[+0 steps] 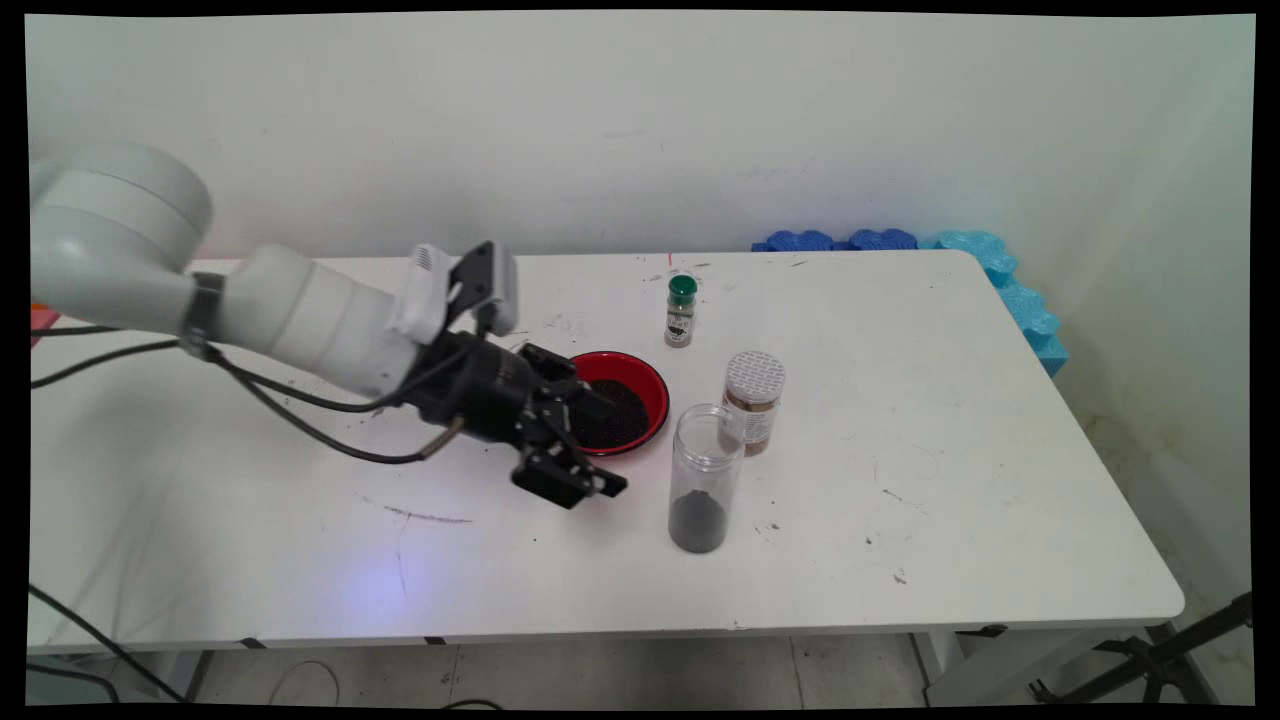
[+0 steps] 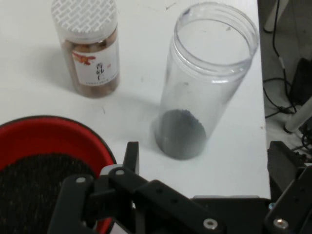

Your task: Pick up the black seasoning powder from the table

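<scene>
We see the fingers (image 1: 601, 402) spread wide, holding nothing, one over the red bowl (image 1: 652, 388) of dark grains, the other over bare tabletop (image 1: 950, 450). Just beside stands an open clear jar (image 1: 706, 478), then a white-lidded jar (image 1: 753, 402).

The arm (image 1: 300, 315) is glossy white, built of thick rounded cylindrical links, with a large domed joint at the scene's left. A grey band rings the forearm link, and a white boxy module with a black bracket sits on the wrist. Black cables hang in loops under the arm and run to the wrist. The end effector (image 1: 590, 445) is matt black: a cylindrical body, then jointed bar linkages carrying two flat fingers (image 2: 130, 155). Small silver screws dot the linkage pivots.
</scene>
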Available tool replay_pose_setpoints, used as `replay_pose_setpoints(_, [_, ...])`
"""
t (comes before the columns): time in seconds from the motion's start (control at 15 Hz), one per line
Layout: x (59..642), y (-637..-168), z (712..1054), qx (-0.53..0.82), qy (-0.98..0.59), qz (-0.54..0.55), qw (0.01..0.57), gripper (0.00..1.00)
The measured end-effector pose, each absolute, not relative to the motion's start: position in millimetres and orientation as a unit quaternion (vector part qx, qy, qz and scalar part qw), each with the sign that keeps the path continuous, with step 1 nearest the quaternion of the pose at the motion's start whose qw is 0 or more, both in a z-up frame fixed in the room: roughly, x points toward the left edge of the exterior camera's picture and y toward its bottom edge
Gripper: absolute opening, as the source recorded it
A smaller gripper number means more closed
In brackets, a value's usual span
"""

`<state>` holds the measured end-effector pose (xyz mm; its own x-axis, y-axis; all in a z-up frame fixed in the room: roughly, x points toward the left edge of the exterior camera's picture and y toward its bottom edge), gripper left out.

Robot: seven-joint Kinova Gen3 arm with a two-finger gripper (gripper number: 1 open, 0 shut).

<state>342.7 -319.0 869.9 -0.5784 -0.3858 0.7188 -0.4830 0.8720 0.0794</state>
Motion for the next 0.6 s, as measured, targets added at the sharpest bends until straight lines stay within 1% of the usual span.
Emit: replay_pose_setpoints(0.6, [314.5,-336.0,849.6,0.238,-0.884,0.059,0.398,1.00])
